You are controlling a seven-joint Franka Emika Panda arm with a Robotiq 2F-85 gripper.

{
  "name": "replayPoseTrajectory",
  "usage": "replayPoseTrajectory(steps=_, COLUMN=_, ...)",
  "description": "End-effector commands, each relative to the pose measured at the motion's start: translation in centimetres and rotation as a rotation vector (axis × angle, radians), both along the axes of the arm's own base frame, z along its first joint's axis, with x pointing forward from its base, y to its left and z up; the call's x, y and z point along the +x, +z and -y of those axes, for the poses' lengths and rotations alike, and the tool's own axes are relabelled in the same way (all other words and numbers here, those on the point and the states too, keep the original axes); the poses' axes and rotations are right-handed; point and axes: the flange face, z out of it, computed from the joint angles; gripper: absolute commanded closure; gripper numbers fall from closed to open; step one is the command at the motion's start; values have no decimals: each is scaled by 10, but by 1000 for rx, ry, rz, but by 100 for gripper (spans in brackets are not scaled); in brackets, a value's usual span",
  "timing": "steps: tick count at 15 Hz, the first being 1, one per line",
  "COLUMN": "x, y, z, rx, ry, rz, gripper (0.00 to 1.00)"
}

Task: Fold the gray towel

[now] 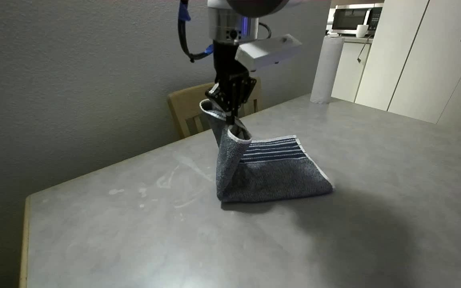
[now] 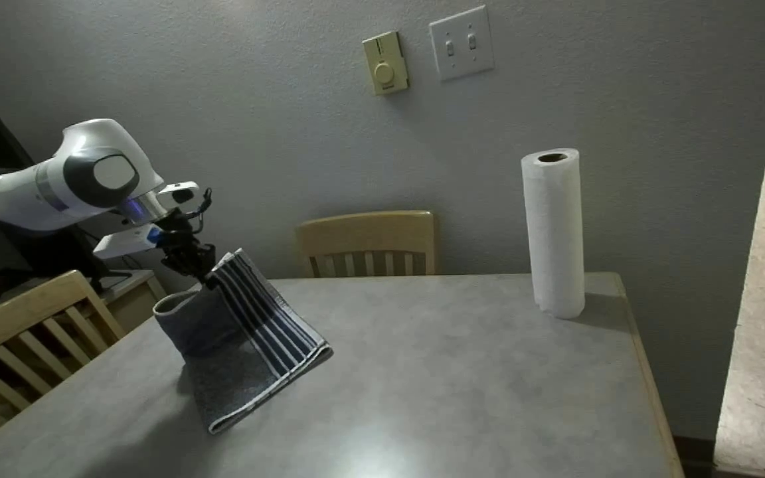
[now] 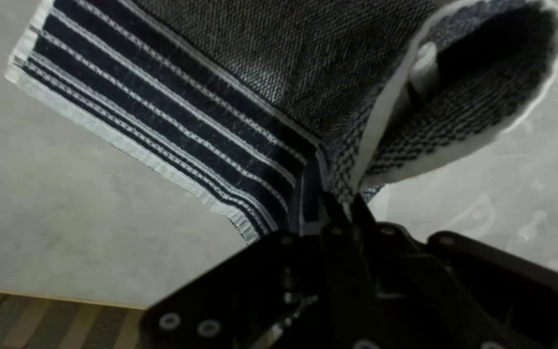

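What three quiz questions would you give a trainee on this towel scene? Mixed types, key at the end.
1. Multiple choice: what is the end effector gripping? (a) a chair (b) the gray towel (c) a cup
2. True or false: the paper towel roll stands upright on the table.
3. Short answer: does the whole gray towel lie flat, and if not, how does it sit?

Key: 1. b. 2. True. 3. No: it is partly raised at the end effector, with the rest on the table.
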Motion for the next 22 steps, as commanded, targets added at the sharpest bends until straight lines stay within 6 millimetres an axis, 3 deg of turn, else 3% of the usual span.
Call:
replayPoseTrajectory(steps=1, x=-44, y=34, z=24, rx=-12, ry=-77, rz=-1, gripper=99)
replayPoseTrajectory(steps=4, x=-72, y=52, z=40, rx=-20, ry=-95, rz=4, gripper=99)
replayPoseTrajectory(steps=7, x=-100, y=50, z=54, rx=1, ry=-76, rz=27, gripper=99)
replayPoseTrajectory(steps=14, x=-159, y=-10, z=92, rx=53, ry=-34, rz=146, gripper=99)
replayPoseTrajectory(steps=18, x=-172, y=-28, z=111, rx=9, ry=18, rz=152, gripper=99)
replayPoseTrajectory(steps=22, x=-163, y=-23, z=132, rx=-57, ry=89, rz=144, gripper=99)
